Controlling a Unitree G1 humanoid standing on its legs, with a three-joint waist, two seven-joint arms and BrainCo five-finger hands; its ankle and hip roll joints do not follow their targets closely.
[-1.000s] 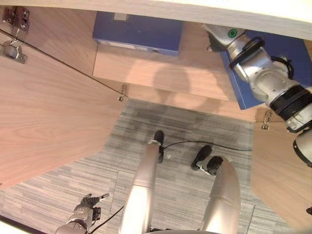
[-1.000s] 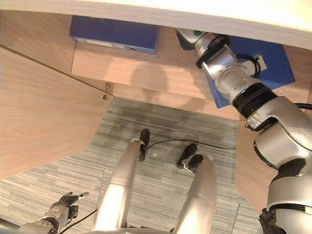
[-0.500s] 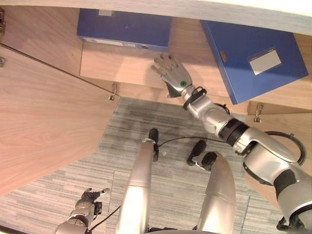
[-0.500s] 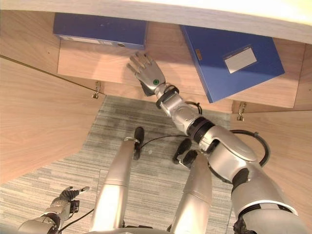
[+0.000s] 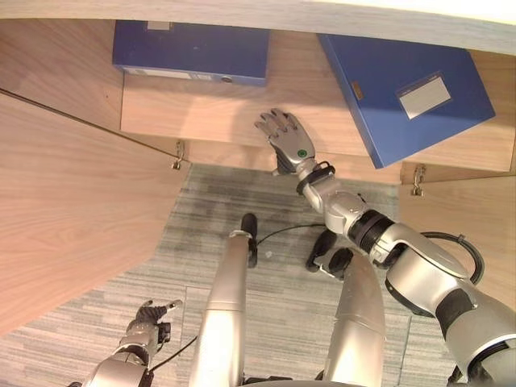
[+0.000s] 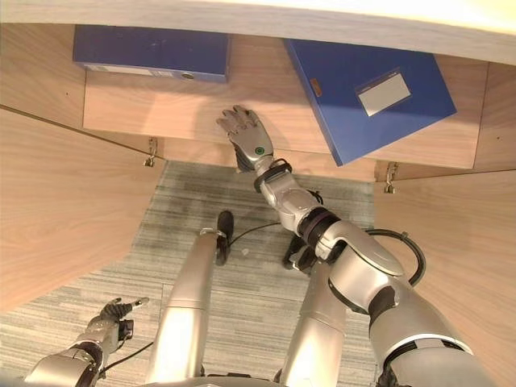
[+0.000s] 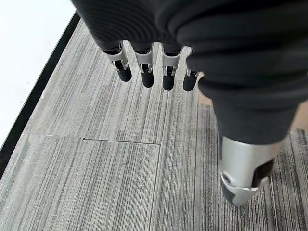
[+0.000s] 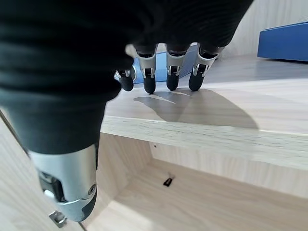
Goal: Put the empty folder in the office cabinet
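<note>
A: Where's the folder (image 5: 407, 93) sitting rn?

B: Lying flat on the cabinet shelf (image 5: 210, 121), angled, long axis running back-left to front-right. Second blue folder (image 5: 192, 51) lying flat at shelf's back-left.

A: R hand (image 5: 286, 139)?

B: Hovering over shelf front edge, fingers (image 8: 171, 81) straight and spread, holding nothing. Folder lying to its right, apart. R hand is much the nearer.

A: L hand (image 5: 149, 317)?

B: Hanging low over carpet (image 7: 96, 159), fingers relaxed, empty. Judging placement looks done.
</note>
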